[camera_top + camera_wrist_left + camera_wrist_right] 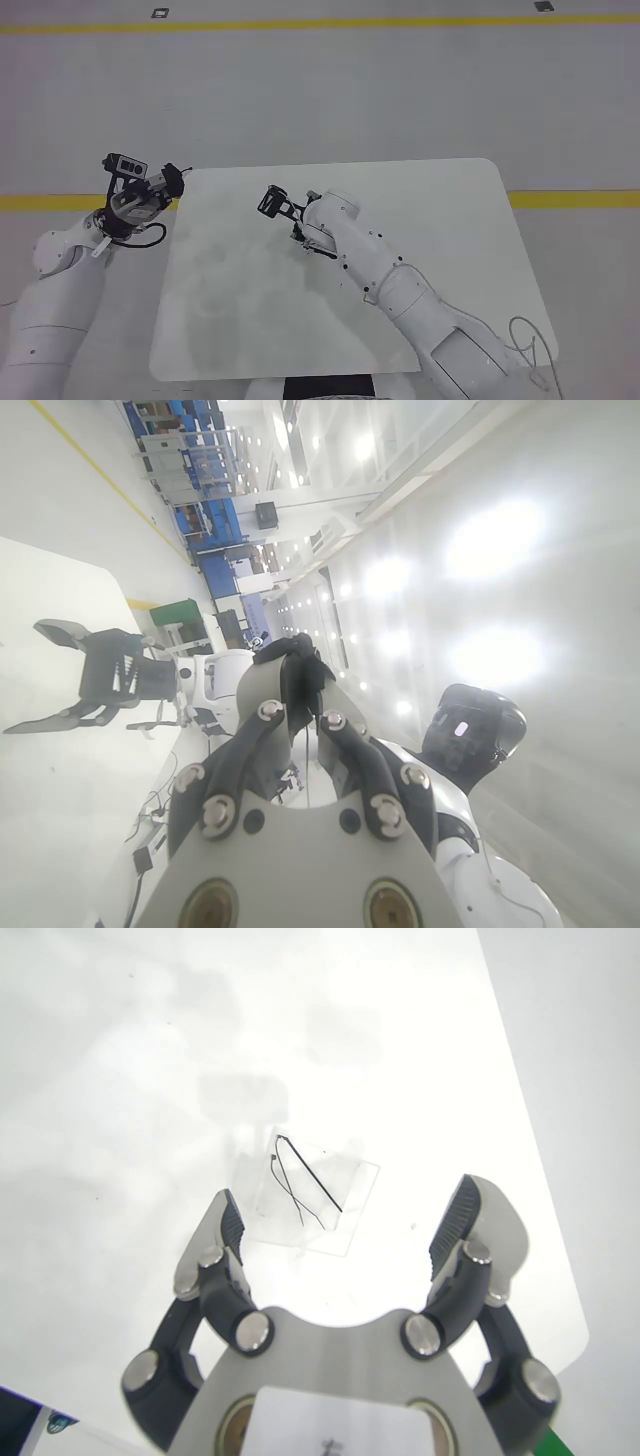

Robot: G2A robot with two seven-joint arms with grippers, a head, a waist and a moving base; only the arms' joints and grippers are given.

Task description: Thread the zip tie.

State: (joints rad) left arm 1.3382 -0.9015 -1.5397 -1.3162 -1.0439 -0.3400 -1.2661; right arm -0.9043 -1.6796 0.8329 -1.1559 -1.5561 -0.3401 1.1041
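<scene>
Right gripper [347,1188], jaws open, over zip ties [314,1176]; left gripper [299,660], jaws closed on thin strand [306,757].

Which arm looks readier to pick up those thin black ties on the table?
Probably the right: the right gripper is open, aimed at the ties on the table; the left gripper is shut, off by the table's edge.

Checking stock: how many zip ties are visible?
3, apparently: a thick zip tie and two thin zip ties that cross, on the clear sheet; others may be hidden.
</scene>
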